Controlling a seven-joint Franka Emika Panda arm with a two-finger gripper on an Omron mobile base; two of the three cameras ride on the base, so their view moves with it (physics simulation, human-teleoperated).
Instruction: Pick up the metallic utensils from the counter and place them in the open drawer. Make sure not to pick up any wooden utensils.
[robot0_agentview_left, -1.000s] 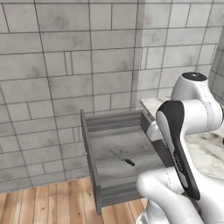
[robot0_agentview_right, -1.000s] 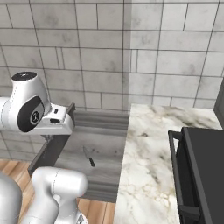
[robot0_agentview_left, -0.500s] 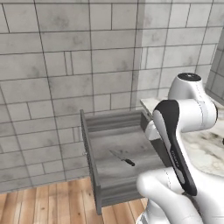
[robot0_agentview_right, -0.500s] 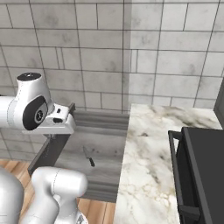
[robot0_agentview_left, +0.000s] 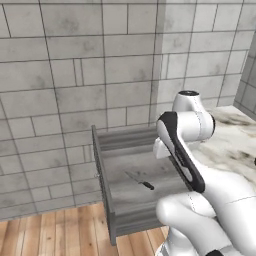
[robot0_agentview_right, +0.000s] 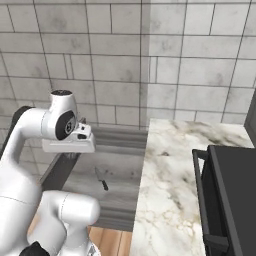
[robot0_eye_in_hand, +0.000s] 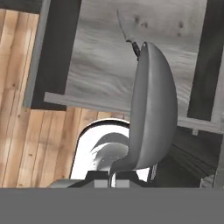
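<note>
At the bottom centre of the hand view, my two-finger gripper (robot0_eye_in_hand: 117, 175) is clamped on the stem of a grey metal spoon (robot0_eye_in_hand: 148, 113) whose broad bowl rises up the middle of the frame. Behind it, in the upper half, lies the wide shallow grey open drawer (robot0_eye_in_hand: 100, 61), and on its floor, near the top centre, rests a thin-bladed metal knife with a short black handle (robot0_eye_in_hand: 127, 31); its handle end is partly hidden by the spoon's tip. In the left base view the knife (robot0_agentview_left: 140, 181) sits mid-frame on the drawer (robot0_agentview_left: 125, 170) floor, left of my white arm. In the right base view the knife (robot0_agentview_right: 102, 180) lies in the lower-left quarter, inside the drawer (robot0_agentview_right: 115, 165), below my hand. The long white marble counter with grey veining (robot0_agentview_right: 170, 190) fills the centre-right, just beside the drawer; I think its top is bare but for a black appliance on its right part, though the far edge is hard to read.
</note>
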